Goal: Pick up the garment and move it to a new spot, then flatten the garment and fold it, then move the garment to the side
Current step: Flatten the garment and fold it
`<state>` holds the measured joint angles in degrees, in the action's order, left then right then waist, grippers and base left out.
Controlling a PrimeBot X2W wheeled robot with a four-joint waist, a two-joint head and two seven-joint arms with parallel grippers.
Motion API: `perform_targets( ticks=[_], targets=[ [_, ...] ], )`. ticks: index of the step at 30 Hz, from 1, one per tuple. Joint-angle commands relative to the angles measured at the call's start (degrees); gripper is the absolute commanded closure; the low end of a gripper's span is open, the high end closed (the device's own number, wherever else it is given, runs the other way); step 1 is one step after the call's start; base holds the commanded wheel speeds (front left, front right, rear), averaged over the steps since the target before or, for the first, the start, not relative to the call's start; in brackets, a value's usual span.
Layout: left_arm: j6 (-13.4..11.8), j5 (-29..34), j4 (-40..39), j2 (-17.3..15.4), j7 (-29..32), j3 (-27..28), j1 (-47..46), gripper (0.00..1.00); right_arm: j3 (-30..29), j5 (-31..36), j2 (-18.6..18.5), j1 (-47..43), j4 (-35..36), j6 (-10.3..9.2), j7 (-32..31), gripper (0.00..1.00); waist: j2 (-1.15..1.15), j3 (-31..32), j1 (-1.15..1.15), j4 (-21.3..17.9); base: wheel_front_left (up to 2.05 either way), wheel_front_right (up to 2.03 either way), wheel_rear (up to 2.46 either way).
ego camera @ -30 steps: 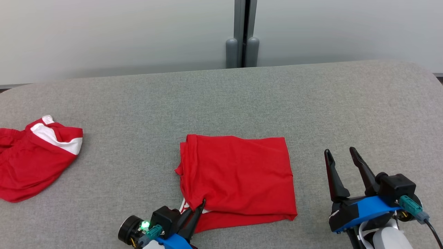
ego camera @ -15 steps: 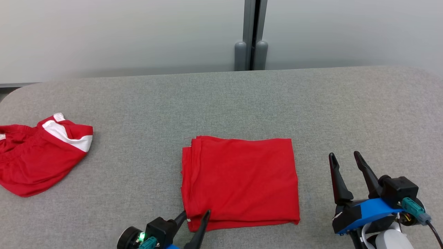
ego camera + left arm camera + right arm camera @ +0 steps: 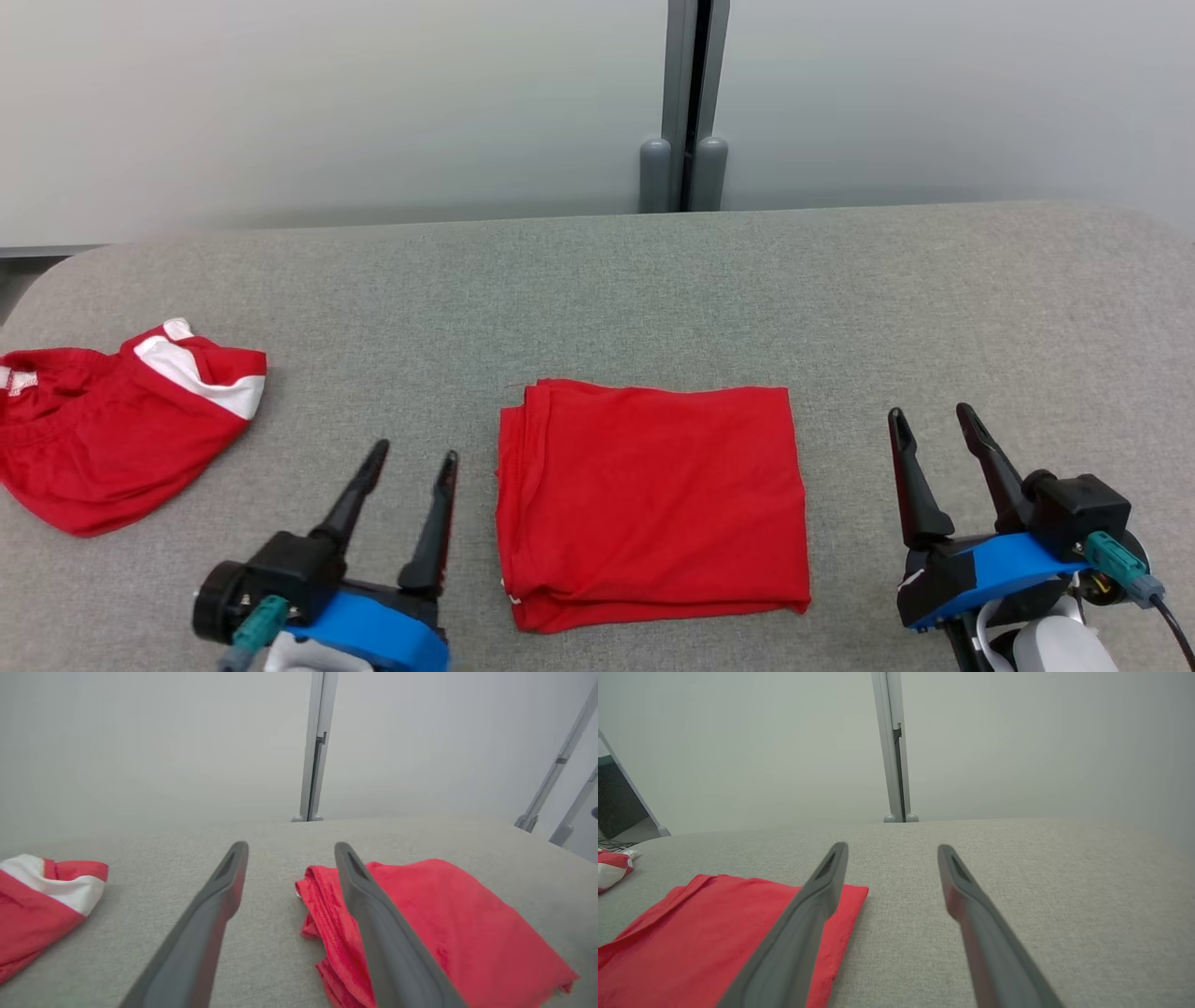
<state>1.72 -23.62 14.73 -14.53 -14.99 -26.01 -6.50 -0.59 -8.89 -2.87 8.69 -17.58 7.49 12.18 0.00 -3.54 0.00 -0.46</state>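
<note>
A red garment [image 3: 649, 499] lies folded into a neat rectangle on the grey table [image 3: 597, 280], near its front middle. The left wrist view has it [image 3: 439, 924] to the right of my fingers, and the right wrist view has it [image 3: 714, 933] at lower left. My left gripper [image 3: 414, 455] stands open just left of the garment's stacked left edge, holding nothing. Over to the garment's right, my right gripper [image 3: 930, 419] is open too, with bare table between its fingers [image 3: 889, 849].
A second red garment with white trim [image 3: 121, 420] lies crumpled at the table's left edge, also in the left wrist view [image 3: 42, 900]. A grey post [image 3: 686, 103] stands against the pale wall behind the table's far edge.
My left gripper let go of the garment's front left corner, opened, and drew back to the left. The folded garment settled flat. The camera has shifted slightly.
</note>
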Motion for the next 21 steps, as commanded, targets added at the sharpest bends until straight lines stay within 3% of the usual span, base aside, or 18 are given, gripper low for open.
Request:
perform_targets(
  ticks=[1,9,21],
  targets=[
    [-0.9,0.4,-1.1,-0.8,-0.2,3.0,0.6,0.00,-0.2,0.3,0.0,0.3,0.3,0.01,0.3,0.00,0.00,0.3,0.00,0.1,0.00,0.00,0.00],
    [-2.9,1.4,-3.4,-1.3,-0.2,13.1,3.2,0.00,-0.5,-0.3,-0.1,-1.2,1.1,0.01,0.5,0.00,0.00,1.7,0.00,0.5,0.00,0.00,0.00],
    [-3.2,4.0,-2.9,-0.6,-0.2,19.2,5.7,0.00,-1.4,-0.5,-0.1,-5.2,4.4,0.01,-1.0,0.00,0.00,3.6,0.00,0.6,0.00,0.00,0.00]
  ],
)
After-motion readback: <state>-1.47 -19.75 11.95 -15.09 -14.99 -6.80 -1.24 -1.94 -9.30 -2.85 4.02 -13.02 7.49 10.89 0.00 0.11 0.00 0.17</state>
